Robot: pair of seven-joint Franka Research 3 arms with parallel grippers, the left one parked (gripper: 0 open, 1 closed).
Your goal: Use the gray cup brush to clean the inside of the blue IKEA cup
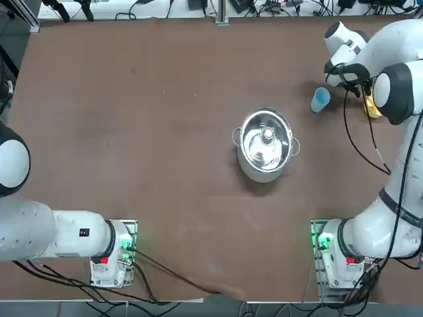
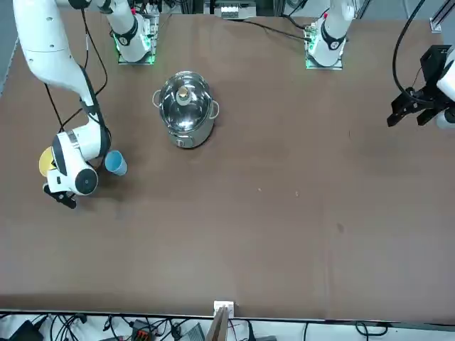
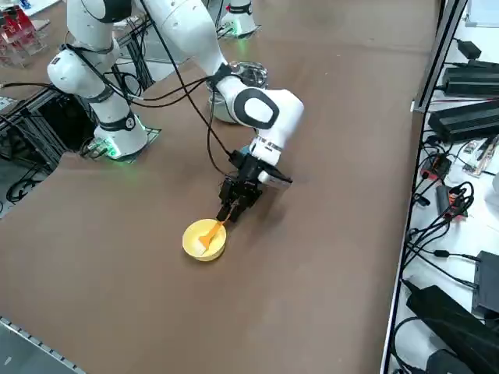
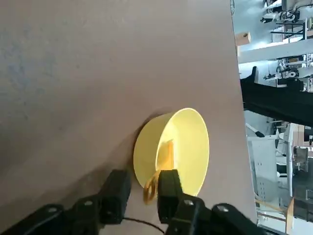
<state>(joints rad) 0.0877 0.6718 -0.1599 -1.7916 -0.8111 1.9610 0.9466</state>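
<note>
The right gripper (image 4: 146, 190) is positioned low over the far right part of the table (image 3: 140, 257), directly beside the yellow bowl (image 3: 195, 237). Its two black fingers (image 4: 169, 193) are standing apart, one on each side of the brush's orange handle. A gap is showing between the handle and one finger; contact at the other finger cannot be determined. The tool is therefore open and is not clenching the brush.

The brush (image 3: 209, 238) is resting at a slant in the bowl, its pale head inside and its handle projecting over the rim toward the gripper. The right arm (image 1: 386, 214) is extending from its near base to the far right.

The blue cup (image 1: 320, 100) is standing on the table just left of the bowl, apart from the brush. The steel pot (image 1: 264, 148), fitted with a glass lid (image 1: 267, 135) and two side handles, is sitting farther left and nearer than the cup.
</note>
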